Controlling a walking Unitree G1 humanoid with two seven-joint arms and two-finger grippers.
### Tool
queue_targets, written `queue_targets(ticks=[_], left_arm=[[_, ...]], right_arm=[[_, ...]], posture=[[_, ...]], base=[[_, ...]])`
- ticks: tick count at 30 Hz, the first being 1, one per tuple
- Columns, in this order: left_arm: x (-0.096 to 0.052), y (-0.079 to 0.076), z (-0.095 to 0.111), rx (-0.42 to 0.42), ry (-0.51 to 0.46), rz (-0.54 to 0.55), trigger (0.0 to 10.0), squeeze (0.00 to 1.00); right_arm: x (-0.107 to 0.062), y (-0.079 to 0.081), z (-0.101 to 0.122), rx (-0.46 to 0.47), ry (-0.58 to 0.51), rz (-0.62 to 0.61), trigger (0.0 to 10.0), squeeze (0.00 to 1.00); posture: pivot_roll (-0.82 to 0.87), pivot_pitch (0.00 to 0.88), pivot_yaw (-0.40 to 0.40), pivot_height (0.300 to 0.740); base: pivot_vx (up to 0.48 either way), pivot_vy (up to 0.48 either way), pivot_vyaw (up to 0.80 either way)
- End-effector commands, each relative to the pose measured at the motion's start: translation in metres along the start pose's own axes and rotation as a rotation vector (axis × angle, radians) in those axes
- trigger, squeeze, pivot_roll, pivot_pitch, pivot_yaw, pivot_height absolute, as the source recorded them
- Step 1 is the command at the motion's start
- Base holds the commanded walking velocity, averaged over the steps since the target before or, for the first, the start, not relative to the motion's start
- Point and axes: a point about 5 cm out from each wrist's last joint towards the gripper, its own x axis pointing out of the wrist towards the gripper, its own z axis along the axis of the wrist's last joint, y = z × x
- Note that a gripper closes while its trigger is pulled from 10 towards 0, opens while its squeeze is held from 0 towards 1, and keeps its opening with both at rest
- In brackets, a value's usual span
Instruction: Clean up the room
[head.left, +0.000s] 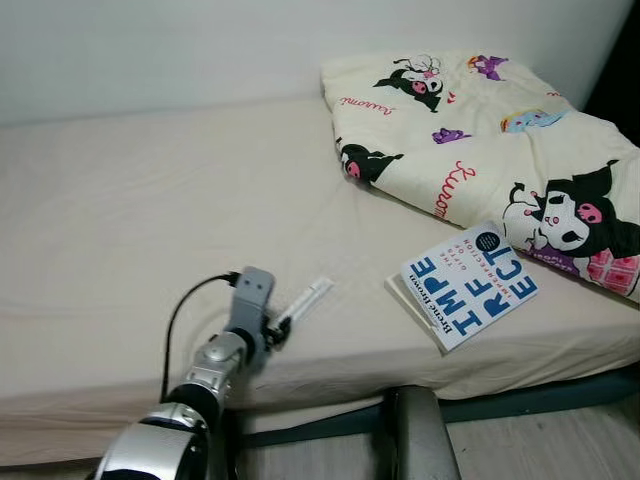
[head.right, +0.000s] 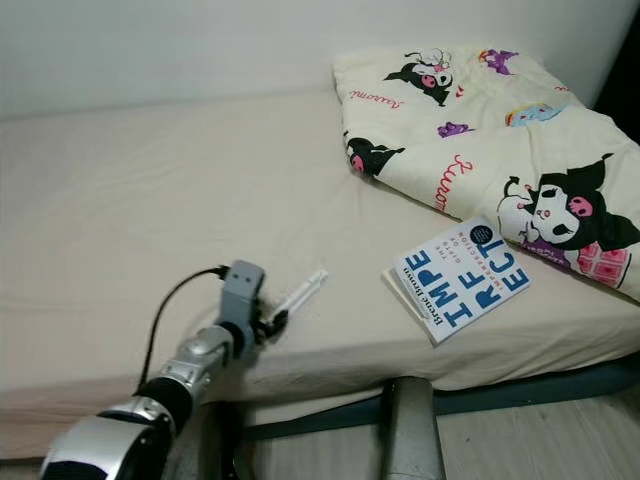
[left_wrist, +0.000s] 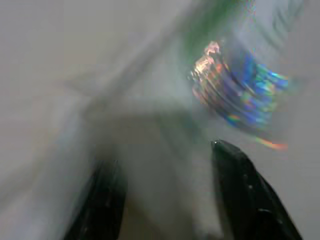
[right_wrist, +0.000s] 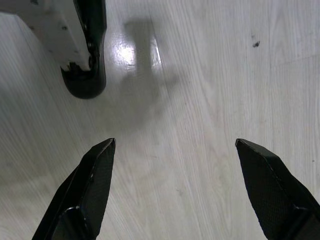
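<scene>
Left eye view, clear wrapper (head.left: 305, 299) (crinkly, slim)

A bed (head.left: 120, 220) stretches across the scene with a wall (head.left: 150, 50) behind it. A folded blanket (head.left: 480, 130) lies on its far right part. A book (head.left: 470, 283) rests near the bed's front edge, just before the blanket. Left of the book, a small wrapper (head.left: 305, 299) lies on the bed. The floor (head.left: 540, 450) runs in front, below the bed.

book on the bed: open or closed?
Closed. The book lies flat on the bed, front cover up, beside the blanket.
</scene>
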Motion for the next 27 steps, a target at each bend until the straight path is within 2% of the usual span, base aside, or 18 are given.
queue_targets(ticks=[1,5,10,15,16,18,19,20,22,23,25,26,27], left_arm=[[-0.005,-0.004,-0.021,0.024,0.074,-0.025,0.0,0.0],[-0.006,-0.008,-0.024,0.067,0.082,-0.038,0.0,0.0],[-0.007,-0.008,-0.025,0.079,0.082,-0.036,0.0,0.0],[-0.006,-0.007,-0.021,0.051,0.058,-0.03,0.0,0.0],[-0.004,-0.01,-0.015,0.011,0.024,-0.062,0.0,0.0],[-0.003,-0.011,-0.013,-0.002,0.012,-0.077,0.0,0.0],[-0.002,-0.016,-0.008,-0.024,-0.018,-0.137,0.0,0.0],[-0.002,-0.016,-0.008,-0.024,-0.018,-0.137,0.0,0.0],[-0.001,-0.029,0.005,-0.045,-0.093,-0.305,0.0,0.0],[-0.001,-0.029,0.005,-0.045,-0.093,-0.305,0.0,0.0],[-0.004,-0.04,0.017,-0.054,-0.17,-0.486,0.0,0.0],[-0.004,-0.04,0.017,-0.054,-0.17,-0.486,0.0,0.0],[-0.008,-0.043,0.023,-0.059,-0.203,-0.584,0.0,0.0]], right_arm=[[-0.002,0.005,-0.011,0.014,0.037,0.008,10.0,0.0],[-0.002,0.004,-0.012,0.016,0.038,0.007,10.0,0.0],[-0.002,0.004,-0.012,0.016,0.038,0.005,10.0,0.0],[-0.002,0.003,-0.01,0.016,0.036,0.006,10.0,0.0],[-0.001,0.003,-0.009,0.016,0.034,0.008,10.0,0.0],[-0.001,0.004,-0.009,0.016,0.034,0.008,10.0,0.0],[-0.001,0.004,-0.008,0.016,0.033,0.009,10.0,0.0],[-0.001,0.004,-0.008,0.016,0.033,0.009,10.0,0.0],[-0.001,0.004,-0.007,0.014,0.033,0.011,10.0,0.0],[-0.001,0.004,-0.007,0.014,0.033,0.011,10.0,0.0],[0.0,0.005,-0.005,0.012,0.033,0.014,10.0,0.0],[0.0,0.005,-0.005,0.012,0.033,0.014,10.0,0.0],[0.0,0.006,-0.004,0.011,0.033,0.016,10.0,0.0]], posture=[[-0.09,0.259,0.071,0.506],[-0.09,0.257,0.07,0.506],[-0.09,0.255,0.068,0.506],[-0.09,0.25,0.065,0.506],[-0.09,0.248,0.065,0.506],[-0.09,0.248,0.065,0.506],[-0.08,0.243,0.063,0.506],[-0.08,0.243,0.063,0.506],[-0.08,0.238,0.06,0.506],[-0.08,0.238,0.06,0.506],[-0.07,0.231,0.059,0.506],[-0.07,0.231,0.059,0.506],[-0.06,0.226,0.058,0.506]], base=[[0.0,0.0,0.0],[0.0,0.0,0.0],[0.0,0.0,0.0],[0.0,0.0,0.0],[0.0,0.0,0.0],[0.0,0.0,0.0],[0.0,0.0,0.0],[0.0,0.0,0.0],[0.0,0.0,0.0],[0.0,0.0,0.0],[0.0,0.0,0.0],[0.0,0.0,0.0],[0.0,0.0,0.0]])
